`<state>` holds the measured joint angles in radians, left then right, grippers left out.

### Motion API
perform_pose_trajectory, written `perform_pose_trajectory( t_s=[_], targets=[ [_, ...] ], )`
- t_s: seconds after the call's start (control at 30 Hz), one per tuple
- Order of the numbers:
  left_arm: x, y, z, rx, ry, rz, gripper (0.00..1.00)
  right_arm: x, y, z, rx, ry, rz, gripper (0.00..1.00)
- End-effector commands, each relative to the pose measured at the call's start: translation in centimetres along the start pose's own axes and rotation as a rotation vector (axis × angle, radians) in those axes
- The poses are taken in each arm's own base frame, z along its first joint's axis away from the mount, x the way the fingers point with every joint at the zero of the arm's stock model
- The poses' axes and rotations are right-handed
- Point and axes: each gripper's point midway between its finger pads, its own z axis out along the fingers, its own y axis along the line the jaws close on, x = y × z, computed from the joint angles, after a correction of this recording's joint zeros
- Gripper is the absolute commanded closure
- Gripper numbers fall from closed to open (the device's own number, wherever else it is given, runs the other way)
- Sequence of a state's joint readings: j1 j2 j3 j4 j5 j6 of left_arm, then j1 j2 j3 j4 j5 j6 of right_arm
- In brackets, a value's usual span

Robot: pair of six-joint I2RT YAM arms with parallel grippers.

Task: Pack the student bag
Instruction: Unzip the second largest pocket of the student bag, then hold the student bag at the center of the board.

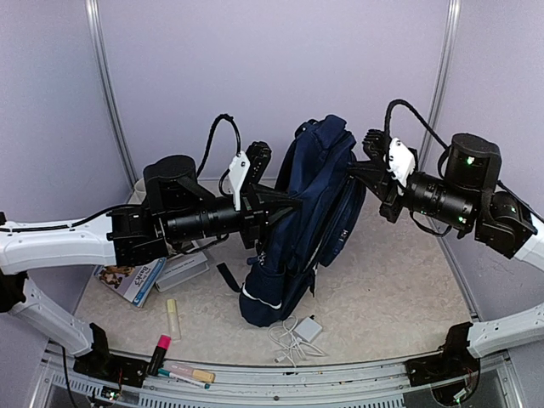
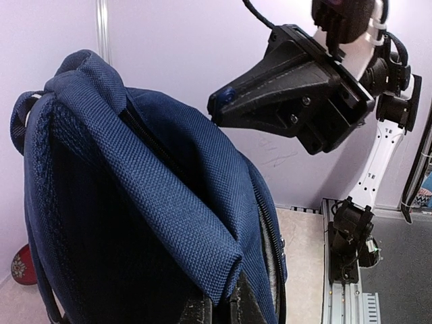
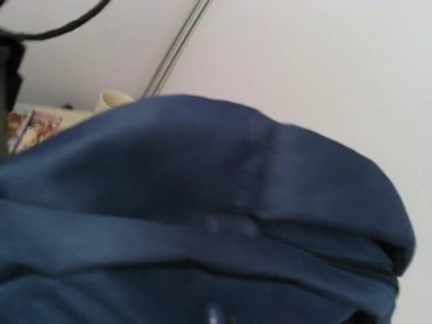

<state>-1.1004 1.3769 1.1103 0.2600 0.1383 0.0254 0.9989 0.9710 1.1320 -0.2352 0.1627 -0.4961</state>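
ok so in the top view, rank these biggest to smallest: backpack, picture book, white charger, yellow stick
1. student bag, by far the largest
2. picture book, though partly hidden
3. white charger and yellow stick look about alike, so no ranking between them

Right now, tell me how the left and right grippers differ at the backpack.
The left gripper pinches the backpack about midway up; the right gripper pinches it higher, near the top. The left gripper meets it from the left of the top view, the right gripper from the right. Both are shut on navy fabric.
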Motion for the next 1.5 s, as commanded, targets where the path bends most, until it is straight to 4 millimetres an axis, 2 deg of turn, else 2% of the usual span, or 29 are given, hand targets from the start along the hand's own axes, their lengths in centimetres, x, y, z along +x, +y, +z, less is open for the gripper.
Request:
perform_pose_trajectory(
  t_s=[0.0, 0.17, 0.27, 0.33, 0.47, 0.57, 0.6, 0.7, 0.8, 0.83, 0.93, 1.03, 1.13, 1.23, 1.3, 1.43, 1.47],
  targets=[
    [-5.7, -0.7, -2.1, 0.013, -0.176, 0.065, 1.00, -1.4, -2.3, -0.7, 0.021, -0.113, 0.131, 1.00],
    [-5.3, -0.8, -2.3, 0.022, -0.171, 0.069, 1.00, -1.4, -6.5, -0.3, 0.132, -0.166, 0.187, 1.00],
    [-5.4, -1.2, -2.9, 0.053, -0.190, 0.071, 1.00, 0.2, -9.2, 0.4, 0.185, -0.161, 0.231, 1.00],
    [-5.4, -0.9, -3.3, 0.057, -0.199, 0.055, 1.00, 1.4, -11.1, 0.5, 0.198, -0.177, 0.272, 1.00],
    [-5.0, 0.8, -4.2, 0.021, -0.193, 0.011, 1.00, 1.5, -12.4, 1.3, 0.160, -0.220, 0.333, 1.00],
    [-4.0, 1.5, -4.6, -0.008, -0.170, -0.007, 1.00, 0.2, -11.7, 2.2, 0.068, -0.256, 0.346, 1.00],
    [-3.7, 2.0, -4.7, -0.030, -0.160, -0.019, 0.96, -0.3, -11.4, 2.3, 0.039, -0.269, 0.357, 1.00],
    [-3.2, 3.6, -4.4, -0.094, -0.106, -0.077, 0.50, -1.9, -10.3, 3.1, 0.002, -0.282, 0.349, 1.00],
    [-4.8, 4.9, -3.8, -0.160, -0.078, -0.100, 0.04, -3.9, -8.4, 3.9, -0.012, -0.297, 0.297, 1.00],
    [-5.2, 5.1, -3.6, -0.167, -0.083, -0.100, 0.01, -4.7, -7.9, 3.9, -0.021, -0.311, 0.286, 1.00],
    [-7.3, 5.3, -3.5, -0.139, -0.143, -0.116, 0.01, -6.5, -6.9, 4.4, -0.056, -0.340, 0.279, 1.00],
    [-9.1, 4.7, -2.5, -0.086, -0.151, -0.109, 0.01, -7.6, -6.3, 5.5, -0.061, -0.330, 0.274, 1.00],
    [-8.3, 4.2, -0.3, -0.076, -0.075, -0.105, 0.01, -8.9, -5.3, 6.3, -0.067, -0.326, 0.260, 1.00],
    [-6.5, 5.0, 0.6, -0.113, -0.029, -0.117, 0.01, -9.6, -4.5, 6.7, -0.083, -0.334, 0.253, 1.00],
    [-6.1, 5.0, 0.5, -0.106, -0.022, -0.116, 0.12, -9.7, -4.6, 6.7, -0.077, -0.339, 0.263, 1.00],
    [-6.6, 4.4, 0.0, -0.073, -0.043, -0.109, 0.56, -9.7, -5.1, 6.7, -0.056, -0.329, 0.277, 1.00],
    [-6.6, 4.4, -0.1, -0.072, -0.043, -0.108, 0.71, -9.8, -5.2, 6.7, -0.055, -0.330, 0.281, 1.00]
  ],
)
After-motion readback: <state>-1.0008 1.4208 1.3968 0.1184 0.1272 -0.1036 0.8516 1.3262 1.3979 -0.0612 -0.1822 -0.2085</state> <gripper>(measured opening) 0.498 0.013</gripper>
